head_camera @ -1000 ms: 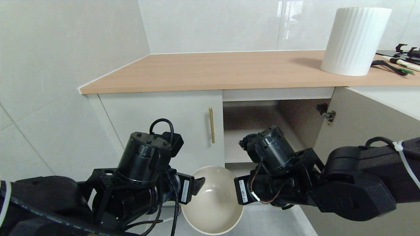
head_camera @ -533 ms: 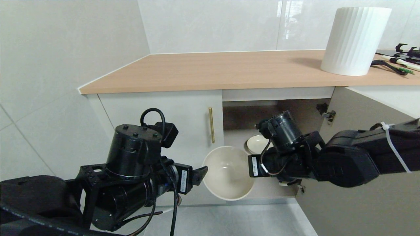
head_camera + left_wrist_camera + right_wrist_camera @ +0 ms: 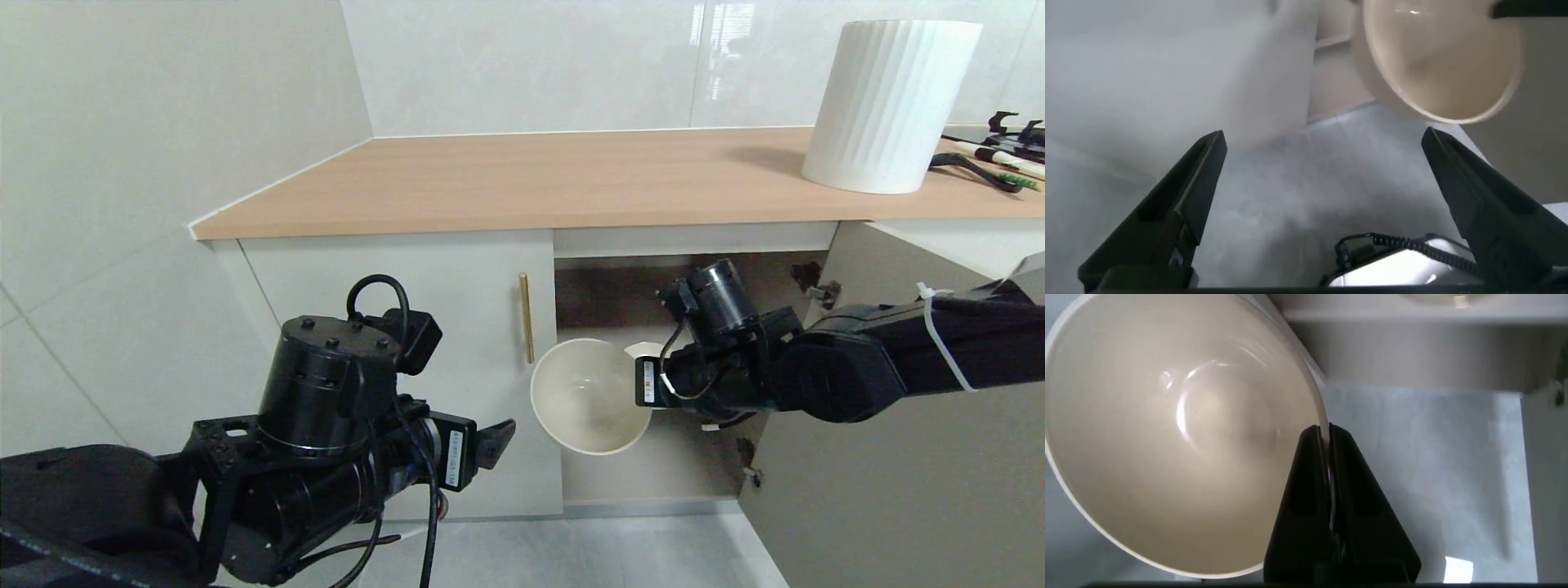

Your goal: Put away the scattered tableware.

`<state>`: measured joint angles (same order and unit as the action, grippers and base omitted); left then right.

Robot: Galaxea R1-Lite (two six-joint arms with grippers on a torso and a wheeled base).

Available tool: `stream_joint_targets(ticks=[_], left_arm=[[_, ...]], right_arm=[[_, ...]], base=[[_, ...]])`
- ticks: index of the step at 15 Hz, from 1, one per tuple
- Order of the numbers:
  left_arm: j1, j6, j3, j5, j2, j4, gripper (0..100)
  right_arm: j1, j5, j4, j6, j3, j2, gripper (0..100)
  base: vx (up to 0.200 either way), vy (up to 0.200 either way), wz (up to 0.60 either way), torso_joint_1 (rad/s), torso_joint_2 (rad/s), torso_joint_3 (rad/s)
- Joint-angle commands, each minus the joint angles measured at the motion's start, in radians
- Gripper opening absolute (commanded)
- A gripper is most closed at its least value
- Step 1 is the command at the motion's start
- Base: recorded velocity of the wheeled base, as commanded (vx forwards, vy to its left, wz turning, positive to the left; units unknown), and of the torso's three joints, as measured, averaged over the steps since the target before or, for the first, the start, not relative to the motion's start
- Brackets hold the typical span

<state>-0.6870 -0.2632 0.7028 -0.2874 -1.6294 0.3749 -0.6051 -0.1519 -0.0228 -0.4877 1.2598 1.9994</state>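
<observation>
Left pincer (image 3: 492,442): jaws spread wide, empty, low before closed cabinet door (image 3: 408,327). Cream bowl (image 3: 584,398): just right of and above left pincer, tilted on edge, at open cabinet's mouth. Right pincer (image 3: 643,384): clamped on bowl's right rim, rim between fingers. Small dish (image 3: 647,349): on shelf just behind right pincer.

Bright even light, soft shadows, faint glare
</observation>
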Motion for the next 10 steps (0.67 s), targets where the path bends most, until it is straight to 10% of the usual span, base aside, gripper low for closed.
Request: stream_joint_targets(ticks=[1,10], left_arm=[[0.003,-0.001,0.0,-0.001,0.0,0.001,100],[0.003,-0.002,-0.006,0.001,0.016,0.007,100]], right_arm=[[0.011,-0.001,0.0,0.0,0.004,0.012,0],[0.099,-0.037,0.009,0.008,0.05,0.047,0]], base=[[0.2,0.0,0.0,-0.002,0.0,0.007],[0.044,0.0,0.0,0.003,0.0,0.0]])
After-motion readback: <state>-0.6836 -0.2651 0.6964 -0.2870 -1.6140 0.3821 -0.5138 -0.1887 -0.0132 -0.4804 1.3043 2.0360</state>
